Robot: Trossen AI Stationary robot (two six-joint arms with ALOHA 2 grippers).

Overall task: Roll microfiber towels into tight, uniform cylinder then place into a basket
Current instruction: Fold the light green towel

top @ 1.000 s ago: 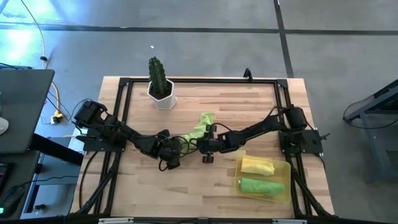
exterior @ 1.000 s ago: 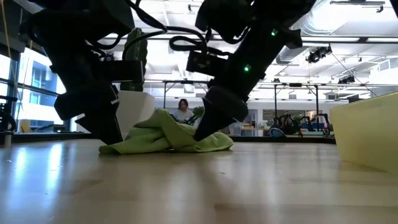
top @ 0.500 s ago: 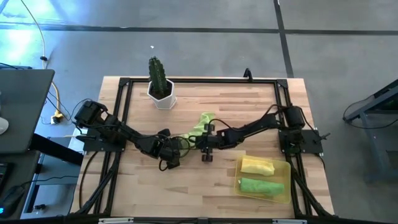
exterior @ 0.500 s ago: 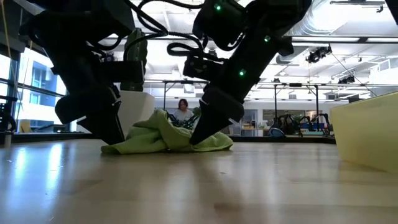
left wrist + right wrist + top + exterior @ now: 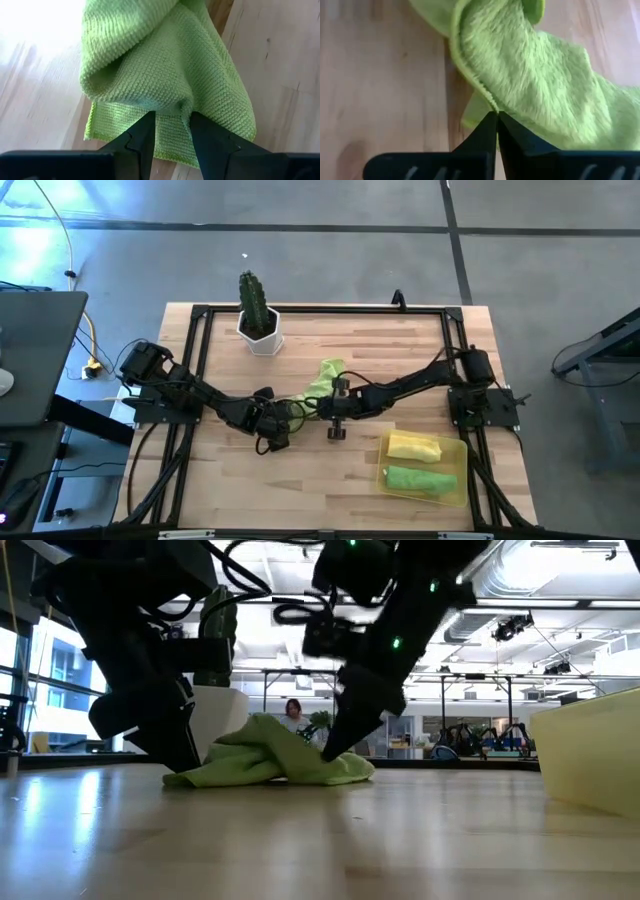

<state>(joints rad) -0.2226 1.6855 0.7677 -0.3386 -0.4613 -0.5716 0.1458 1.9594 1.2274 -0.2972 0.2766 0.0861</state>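
Mid-table, right hand pinching green towel, left part open at it

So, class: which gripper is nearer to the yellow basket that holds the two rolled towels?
The right. The right gripper pinches the loose green towel just up-left of the basket; the left gripper is part open at that towel's far side, farther away.

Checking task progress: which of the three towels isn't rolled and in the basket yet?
The lime green towel crumpled mid-table between both grippers. The yellow towel and the other green towel already lie rolled in the basket.
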